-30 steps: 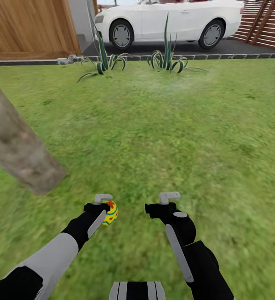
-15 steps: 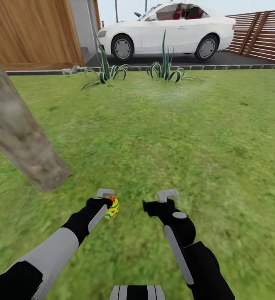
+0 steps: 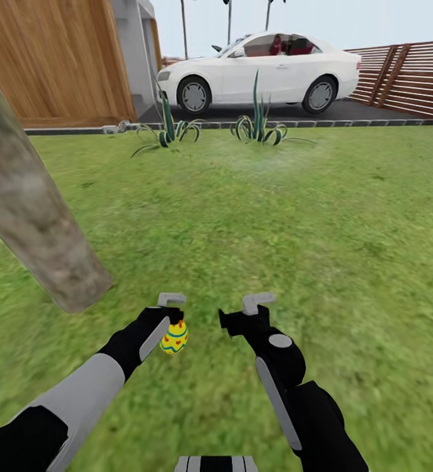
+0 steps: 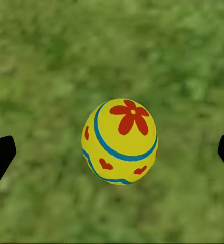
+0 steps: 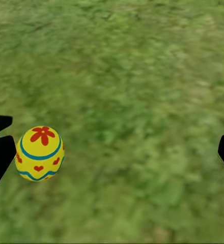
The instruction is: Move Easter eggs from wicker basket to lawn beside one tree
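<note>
Item: Easter egg [image 3: 175,338]. Half a second ago clamped in the left gripper [image 3: 173,313]; now free, jaws spread wide, nothing held. Location: lawn [image 3: 308,216], at 4 o'clock from the tree [image 3: 39,223] base. Right gripper [image 3: 239,314]: open, empty. Status: one egg likely delivered.

No writing, number or brand mark can be read anywhere here. The white car [image 3: 262,69] parked past the lawn shows no legible plate or badge, and the wooden wall [image 3: 52,59] beside it is bare boards. The Easter egg [image 4: 120,141] carries only painted decoration, a red flower, small red hearts and blue bands on yellow, with no letters or figures among them.
</note>
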`<state>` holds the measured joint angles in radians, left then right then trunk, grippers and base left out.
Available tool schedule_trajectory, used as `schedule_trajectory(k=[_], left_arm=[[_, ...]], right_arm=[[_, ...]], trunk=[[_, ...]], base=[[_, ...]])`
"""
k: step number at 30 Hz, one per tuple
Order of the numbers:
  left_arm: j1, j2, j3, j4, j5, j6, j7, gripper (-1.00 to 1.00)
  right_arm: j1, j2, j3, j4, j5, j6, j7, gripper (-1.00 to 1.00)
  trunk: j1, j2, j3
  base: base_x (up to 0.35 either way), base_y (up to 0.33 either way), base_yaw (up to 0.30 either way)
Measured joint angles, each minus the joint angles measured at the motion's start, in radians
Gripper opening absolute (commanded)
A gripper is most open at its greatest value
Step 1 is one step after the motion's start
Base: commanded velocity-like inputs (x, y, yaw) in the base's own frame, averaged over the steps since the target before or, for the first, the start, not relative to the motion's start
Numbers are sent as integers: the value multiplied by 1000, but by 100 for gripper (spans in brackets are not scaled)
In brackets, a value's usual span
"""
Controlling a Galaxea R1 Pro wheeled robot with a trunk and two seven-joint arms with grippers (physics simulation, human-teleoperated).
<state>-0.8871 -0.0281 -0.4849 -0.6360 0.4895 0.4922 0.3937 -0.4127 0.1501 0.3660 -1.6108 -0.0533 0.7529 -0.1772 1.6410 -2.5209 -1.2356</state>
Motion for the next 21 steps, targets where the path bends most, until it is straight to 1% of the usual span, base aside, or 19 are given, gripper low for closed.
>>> schedule_trajectory(k=[3, 8, 12, 13, 14, 15, 16, 17, 18, 21], left_arm=[[-3, 0, -2, -3, -2, 2, -17, 100], [25, 2, 5, -17, -30, 27, -45, 100], [47, 3, 7, -21, -41, 45, -67, 100], [105, 3, 7, -22, -42, 46, -149, 100], [201, 3, 7, -22, -40, 48, -151, 100], [206, 3, 7, -22, -40, 49, -151, 100], [194, 4, 8, -23, -43, 50, -151, 100], [194, 4, 8, -23, -43, 50, -151, 100], [195, 4, 8, -24, -42, 51, -151, 100], [196, 4, 9, -25, -42, 51, -151, 100]], right_arm=[[-2, 1, 1, -7, 15, -17, 16, 100], [26, -1, 6, 21, 39, -46, 43, 100], [48, -1, 6, 44, 39, -68, 66, 100], [102, -1, 9, 95, 37, -333, 194, 100], [110, -1, 9, 98, 39, -605, 199, 100], [111, -1, 9, 97, 40, -928, 199, 100], [112, -2, 8, 98, 40, -1269, 199, 100], [113, -1, 8, 99, 40, -1613, 199, 100], [114, -1, 8, 99, 40, -1789, 199, 100], [115, -1, 7, 99, 40, -1798, 199, 100]], trunk=[[-1, 1, 12], [-4, 2, 31], [-5, 3, 46], [-6, 3, 50], [-6, 3, 54], [-6, 4, 58], [-7, 4, 62], [-7, 4, 66], [-8, 4, 70], [-9, 5, 81]], base=[[0, 0, 0], [0, 0, 0], [-29, 0, 0], [-162, 0, 0], [-197, 0, 0], [-248, 0, 0], [-249, 0, 0], [-186, 0, 0], [-148, 0, 0], [-92, 0, 0]])
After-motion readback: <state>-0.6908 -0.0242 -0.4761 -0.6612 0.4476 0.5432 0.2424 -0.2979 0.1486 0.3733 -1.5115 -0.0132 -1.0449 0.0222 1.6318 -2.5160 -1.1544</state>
